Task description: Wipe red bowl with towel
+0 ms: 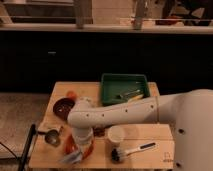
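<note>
The red bowl sits near the front left of the wooden table, mostly covered by my arm. A blue-grey towel lies at the bowl's front edge, under my gripper. My gripper points down onto the bowl and towel at the end of the white arm, which reaches in from the right. The gripper's contact with the towel is hidden by the wrist.
A green tray holding utensils stands at the back. A dark brown bowl and an orange object are at the left. A metal scoop, a white cup and a dish brush lie nearby.
</note>
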Available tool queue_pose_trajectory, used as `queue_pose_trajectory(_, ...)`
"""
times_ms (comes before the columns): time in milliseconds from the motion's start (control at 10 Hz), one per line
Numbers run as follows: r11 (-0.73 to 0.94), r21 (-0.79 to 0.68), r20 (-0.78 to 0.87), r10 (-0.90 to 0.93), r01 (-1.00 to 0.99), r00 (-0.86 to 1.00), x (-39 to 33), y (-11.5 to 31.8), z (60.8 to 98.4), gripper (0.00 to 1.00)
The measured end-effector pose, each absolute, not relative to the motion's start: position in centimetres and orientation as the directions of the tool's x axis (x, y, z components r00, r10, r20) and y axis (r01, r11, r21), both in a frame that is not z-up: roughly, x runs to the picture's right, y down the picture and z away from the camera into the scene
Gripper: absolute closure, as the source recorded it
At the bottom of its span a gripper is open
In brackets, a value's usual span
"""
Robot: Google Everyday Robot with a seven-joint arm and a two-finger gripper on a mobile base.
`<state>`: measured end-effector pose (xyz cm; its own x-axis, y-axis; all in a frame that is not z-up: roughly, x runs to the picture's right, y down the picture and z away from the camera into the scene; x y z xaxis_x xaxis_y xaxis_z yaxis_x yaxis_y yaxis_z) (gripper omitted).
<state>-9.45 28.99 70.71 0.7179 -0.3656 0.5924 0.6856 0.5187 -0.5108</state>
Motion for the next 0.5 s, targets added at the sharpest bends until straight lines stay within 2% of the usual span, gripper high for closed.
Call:
queue_pose_trajectory(300, 0.562, -0.552, 0.519, -0.347, 0.616, 0.781, -5.5, 26.6, 71.6, 0.91)
queue_pose_trajectory(500, 0.583, -0.553, 0.484, -0.358, 0.596, 0.799, -5.3, 24.2, 73.1, 0.91)
